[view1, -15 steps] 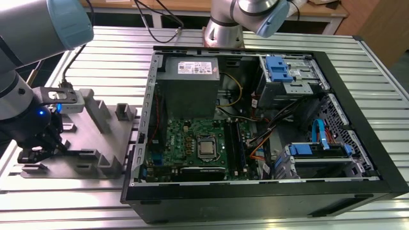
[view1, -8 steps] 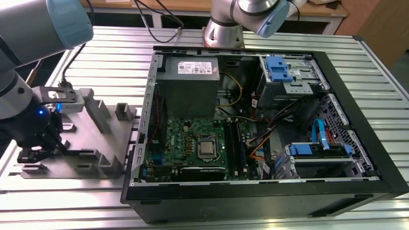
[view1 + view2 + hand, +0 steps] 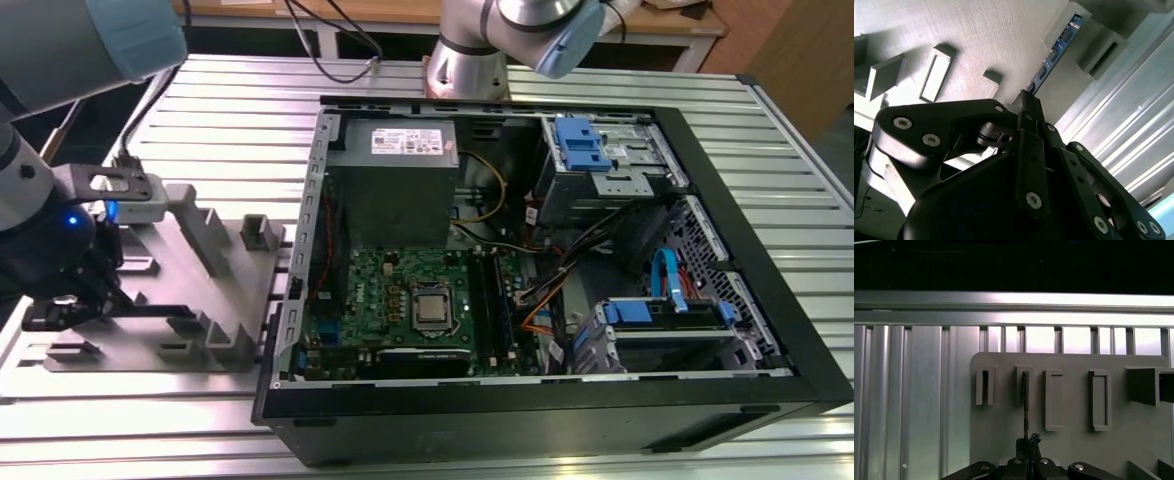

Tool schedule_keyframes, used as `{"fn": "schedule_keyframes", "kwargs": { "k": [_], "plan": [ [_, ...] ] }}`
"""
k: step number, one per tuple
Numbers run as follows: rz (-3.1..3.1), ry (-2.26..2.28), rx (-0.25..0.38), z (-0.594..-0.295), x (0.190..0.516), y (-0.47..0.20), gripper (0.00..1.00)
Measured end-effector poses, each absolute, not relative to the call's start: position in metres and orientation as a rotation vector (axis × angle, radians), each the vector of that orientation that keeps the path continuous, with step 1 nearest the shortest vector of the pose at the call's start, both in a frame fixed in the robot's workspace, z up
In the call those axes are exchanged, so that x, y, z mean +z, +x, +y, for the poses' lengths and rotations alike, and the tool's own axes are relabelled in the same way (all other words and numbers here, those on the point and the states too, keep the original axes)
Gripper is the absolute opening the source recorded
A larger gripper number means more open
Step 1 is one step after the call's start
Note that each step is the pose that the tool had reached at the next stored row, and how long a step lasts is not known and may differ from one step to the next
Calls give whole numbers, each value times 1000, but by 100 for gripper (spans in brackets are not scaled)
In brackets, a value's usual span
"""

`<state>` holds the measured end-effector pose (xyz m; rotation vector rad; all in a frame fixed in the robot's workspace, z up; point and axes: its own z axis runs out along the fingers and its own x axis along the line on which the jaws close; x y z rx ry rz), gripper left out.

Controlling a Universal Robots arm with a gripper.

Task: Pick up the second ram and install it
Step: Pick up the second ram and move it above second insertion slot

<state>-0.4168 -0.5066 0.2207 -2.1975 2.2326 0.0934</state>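
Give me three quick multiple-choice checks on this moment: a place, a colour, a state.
1. Where is the gripper? A inside the computer; B at the grey fixture; C over bare slats.
2. What colour is the motherboard? A red; B green; C white.
3. How is the second ram? A lying flat, untouched; B hanging free in the air; C one end in a fixture slot, the other clamped in the gripper.
Answers: B, the exterior view shows it low at the fixture; B, its board is green; C, both wrist views show the stick running from the gripper into the slot.
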Motion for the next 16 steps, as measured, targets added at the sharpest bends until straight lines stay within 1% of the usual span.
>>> {"fn": "schedule_keyframes", "kwargs": {
  "k": [8,16],
  "plan": [
    [2231,-2196,96,-507,241,-417,8],
    [2231,-2196,96,-507,242,-417,8]
  ]
}}
